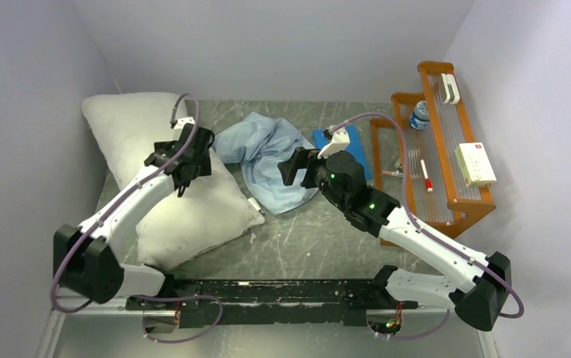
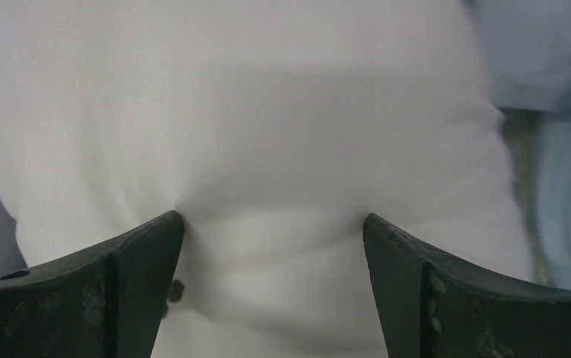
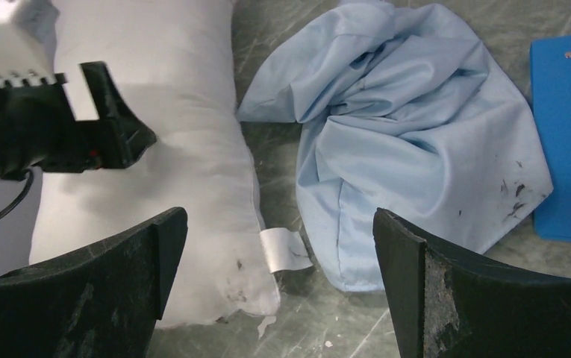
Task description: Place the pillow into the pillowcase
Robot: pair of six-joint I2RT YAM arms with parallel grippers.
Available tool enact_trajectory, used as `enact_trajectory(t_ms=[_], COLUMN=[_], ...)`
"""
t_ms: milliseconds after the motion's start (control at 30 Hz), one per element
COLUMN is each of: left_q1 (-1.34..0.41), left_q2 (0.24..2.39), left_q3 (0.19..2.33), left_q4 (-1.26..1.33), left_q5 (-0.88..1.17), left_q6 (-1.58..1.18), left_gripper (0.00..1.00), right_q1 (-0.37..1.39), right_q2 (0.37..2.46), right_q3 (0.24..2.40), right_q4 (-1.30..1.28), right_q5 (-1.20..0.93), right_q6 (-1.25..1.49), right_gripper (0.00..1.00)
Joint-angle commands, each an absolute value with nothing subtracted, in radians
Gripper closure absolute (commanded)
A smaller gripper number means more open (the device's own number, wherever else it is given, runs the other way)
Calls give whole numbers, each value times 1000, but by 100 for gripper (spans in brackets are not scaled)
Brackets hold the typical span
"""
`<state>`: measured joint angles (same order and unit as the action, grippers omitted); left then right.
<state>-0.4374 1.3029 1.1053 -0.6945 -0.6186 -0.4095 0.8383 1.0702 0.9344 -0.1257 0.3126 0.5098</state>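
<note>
Pillow (image 1: 200, 216) lies at 9 o'clock and pillowcase (image 1: 267, 156) crumpled at 12; the left tool (image 2: 273, 224) gapes wide, denting the pillow, the right tool (image 3: 278, 218) is wide and empty, so a shallow pinch may slip off.

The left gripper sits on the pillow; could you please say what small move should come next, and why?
Probably close the left gripper to pinch a fold: its open jaws dent the pillow, which lies outside the crumpled pillowcase.
</note>
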Motion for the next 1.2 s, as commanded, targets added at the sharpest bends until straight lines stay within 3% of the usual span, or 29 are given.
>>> enact_trajectory(t_ms=[0,100,200,233,567,767,1000,1167], left_q1=[-353,-327,-324,-324,-324,-339,-379,-378], left_q2=[1418,1478,1488,1479,1231,1225,1156,1156], left_q3=[1098,1073,1075,1080,1179,1230,1194,1147], left_q4=[-729,-694,-670,-666,-619,-690,-712,-820], left_q5=[-705,-612,-509,-478,-94,50,-61,-306], left_q6=[-454,-411,-353,-339,-308,-343,-340,-340], left_gripper=[6,23,80,93,95,95,95,95], right_q1=[844,843,843,842,843,843,842,825], right_q2=[1087,1121,1176,1194,1240,1172,1171,1296], right_q3=[901,897,902,905,969,978,947,964], right_q4=[-13,-4,-4,-3,-62,-77,-54,-99], right_q5=[293,310,314,313,202,231,295,435], right_q6=[469,452,449,452,470,464,416,348], right_gripper=[0,0,0,0,2,3,3,5])
